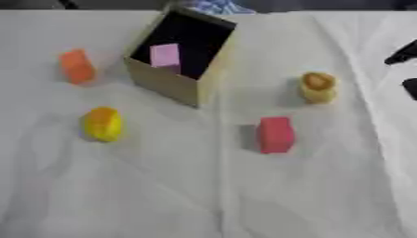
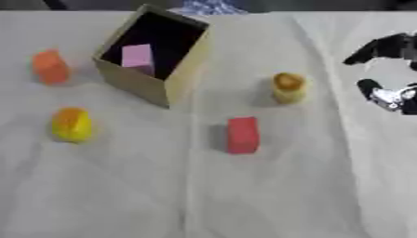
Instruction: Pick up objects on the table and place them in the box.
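Cardboard box [image 1: 175, 83] is stood open-topped, so that a pink block [image 1: 165, 56] is already kept inside.
Left of the box an orange block [image 1: 77, 67] and a yellow piece [image 1: 103, 123] are left; right of it a red block [image 1: 275, 135] and a tan piece [image 1: 318, 87]; far right, the right hand [image 2: 391, 95] is held spread, grasping nothing.

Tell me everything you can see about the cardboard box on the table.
The box is tan, looks like cardboard, and is open at the top, with a dark inside. It stands on the white cloth in the far middle, turned so that one corner points toward the robot. A pink block lies inside it. Nothing outside touches it: the orange block to its left and the other pieces stand apart. No hand is near it.
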